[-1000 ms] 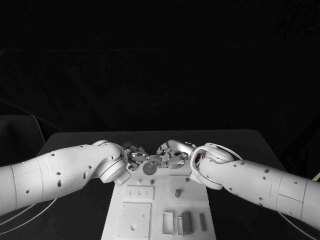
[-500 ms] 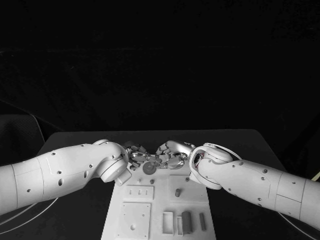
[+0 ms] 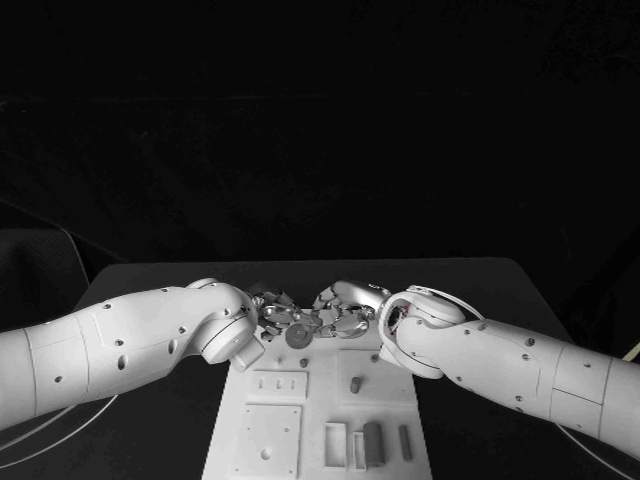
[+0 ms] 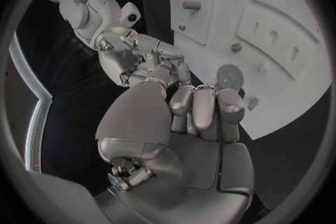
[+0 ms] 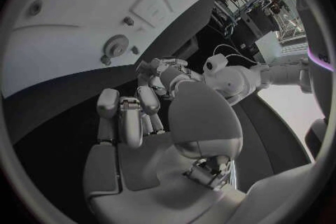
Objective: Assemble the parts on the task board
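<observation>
The white task board (image 3: 320, 420) runs from the near edge to the middle of the table. My left hand (image 3: 273, 312) and right hand (image 3: 345, 308) meet fingertip to fingertip over its far end, all fingers curled in. Just below them a round disc part (image 3: 300, 337) lies on the board; it is also the disc (image 4: 229, 74) beyond my left hand (image 4: 183, 123) and the disc (image 5: 115, 45) beyond my right hand (image 5: 136, 123). A small peg (image 4: 253, 103) sits beside it at the board's edge. Whatever is between the fingertips is hidden.
Nearer on the board are an upright peg (image 3: 356, 384), a plate with slots (image 3: 277, 384), a square plate (image 3: 270, 440) and open rectangular trays and cylinders lying flat. Black table (image 3: 479, 300) lies on both sides of the board.
</observation>
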Robot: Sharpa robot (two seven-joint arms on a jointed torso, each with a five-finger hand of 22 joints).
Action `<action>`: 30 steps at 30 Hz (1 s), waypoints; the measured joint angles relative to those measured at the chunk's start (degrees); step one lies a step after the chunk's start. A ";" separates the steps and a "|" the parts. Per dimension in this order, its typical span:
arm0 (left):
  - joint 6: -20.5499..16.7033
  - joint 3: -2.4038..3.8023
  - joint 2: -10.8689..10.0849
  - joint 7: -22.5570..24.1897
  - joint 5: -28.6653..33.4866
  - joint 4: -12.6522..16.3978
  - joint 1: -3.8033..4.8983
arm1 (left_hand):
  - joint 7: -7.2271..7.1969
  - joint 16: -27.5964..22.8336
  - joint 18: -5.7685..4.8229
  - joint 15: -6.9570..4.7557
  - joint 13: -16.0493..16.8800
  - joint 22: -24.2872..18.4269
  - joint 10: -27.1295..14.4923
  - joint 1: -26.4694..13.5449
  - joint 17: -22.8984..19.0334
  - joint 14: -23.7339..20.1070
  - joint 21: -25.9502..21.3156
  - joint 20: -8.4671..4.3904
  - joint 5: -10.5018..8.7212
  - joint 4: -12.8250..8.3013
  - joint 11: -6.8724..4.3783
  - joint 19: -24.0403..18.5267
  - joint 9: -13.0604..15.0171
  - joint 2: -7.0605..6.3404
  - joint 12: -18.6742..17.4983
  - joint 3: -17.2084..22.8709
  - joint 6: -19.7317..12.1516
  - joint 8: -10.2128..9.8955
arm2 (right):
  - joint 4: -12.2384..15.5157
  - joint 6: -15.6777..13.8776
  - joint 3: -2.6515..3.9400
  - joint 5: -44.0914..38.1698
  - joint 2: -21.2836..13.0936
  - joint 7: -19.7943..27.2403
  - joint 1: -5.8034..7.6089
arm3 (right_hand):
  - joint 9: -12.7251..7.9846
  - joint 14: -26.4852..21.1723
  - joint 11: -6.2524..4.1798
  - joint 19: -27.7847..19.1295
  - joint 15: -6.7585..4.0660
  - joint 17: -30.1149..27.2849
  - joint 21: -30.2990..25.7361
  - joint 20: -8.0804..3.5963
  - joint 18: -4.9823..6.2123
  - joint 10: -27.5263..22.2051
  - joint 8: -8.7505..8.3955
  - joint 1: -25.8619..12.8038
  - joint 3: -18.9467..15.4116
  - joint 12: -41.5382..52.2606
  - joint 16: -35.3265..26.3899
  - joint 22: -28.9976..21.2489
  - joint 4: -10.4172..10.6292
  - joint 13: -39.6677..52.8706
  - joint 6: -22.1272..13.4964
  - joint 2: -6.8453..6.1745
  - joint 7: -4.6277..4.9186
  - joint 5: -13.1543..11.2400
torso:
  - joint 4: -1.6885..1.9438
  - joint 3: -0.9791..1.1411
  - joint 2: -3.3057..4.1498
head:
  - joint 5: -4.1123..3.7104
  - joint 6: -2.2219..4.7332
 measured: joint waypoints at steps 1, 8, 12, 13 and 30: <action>0.05 0.00 0.01 0.00 0.05 -0.01 0.00 | 0.00 0.00 0.00 0.00 0.00 0.00 -0.01 0.09 0.00 0.00 0.00 0.10 0.00 0.13 0.01 -0.10 -0.05 -0.05 0.00 0.14 -0.01 0.02 | 0.00 0.00 0.00 -0.01 0.00 -0.02 0.00 | -0.01 0.00 0.00 0.00 0.00 0.00 0.00 0.00 0.00 0.00 0.00 0.00 0.00 0.00 0.00 0.00 0.00 0.00 0.00 0.00 0.00 0.00 | 0.00 0.00 0.01 | 0.00 -0.01; 0.23 0.02 0.05 -0.04 0.34 -0.06 0.01 | 0.00 0.00 0.00 -0.10 -0.07 -0.07 -0.19 0.83 0.00 -0.31 0.00 0.21 0.67 0.65 0.19 -0.20 -0.32 -0.06 -0.27 0.72 -0.42 0.16 | 0.34 0.01 0.00 -0.07 -0.21 -0.14 -0.01 | -0.16 0.00 0.00 0.00 0.00 -0.01 0.00 0.00 0.00 0.00 0.07 0.00 -0.01 0.00 0.00 0.00 -0.01 0.00 -0.03 0.00 0.03 0.00 | 0.01 0.01 0.03 | -0.02 -0.08; 0.28 0.02 0.09 -0.01 0.48 -0.03 0.01 | -0.01 0.00 0.00 -0.09 -0.15 -0.15 -0.20 0.83 0.00 -0.31 0.00 0.18 0.91 1.08 0.20 -0.41 -0.56 -0.06 -0.27 1.16 -0.44 0.16 | 0.76 -0.01 0.00 -0.10 -0.51 -0.27 -0.01 | -0.16 0.00 0.00 0.00 0.00 -0.01 0.00 0.00 0.00 0.00 0.18 0.00 -0.01 0.00 0.00 -0.01 -0.01 0.01 -0.07 0.00 0.06 0.00 | 0.01 0.01 0.03 | -0.05 -0.09; 0.28 0.02 0.10 0.00 0.51 -0.03 0.01 | -0.02 0.00 -0.01 -0.09 -0.19 -0.15 -0.25 0.83 0.00 -0.32 0.00 0.09 0.93 1.20 0.26 -0.49 -0.61 -0.06 -0.26 1.28 -0.45 0.16 | 0.80 -0.01 0.00 -0.10 -0.54 -0.30 -0.01 | -0.16 0.00 0.01 0.00 0.00 -0.01 0.00 0.00 0.00 0.00 0.18 0.00 -0.01 0.00 0.00 -0.01 -0.01 0.01 -0.07 0.00 0.07 0.00 | 0.01 0.01 0.03 | -0.05 -0.12; -0.22 -0.13 0.43 0.17 3.25 -0.52 -0.06 | 0.22 0.00 -0.14 0.11 -0.31 -0.20 -0.18 1.29 0.04 -0.51 0.00 0.19 1.79 2.96 0.21 -0.59 -1.22 -0.52 -0.48 3.04 -0.81 0.82 | 0.83 -0.10 0.07 -0.14 -0.53 -0.68 0.05 | -0.10 -0.01 -0.11 0.00 0.01 -0.01 0.00 0.01 0.00 -0.11 0.17 0.00 -0.01 0.00 0.00 -0.02 -0.01 0.01 0.05 0.00 -0.05 0.00 | 0.02 -0.05 0.05 | -0.09 -0.26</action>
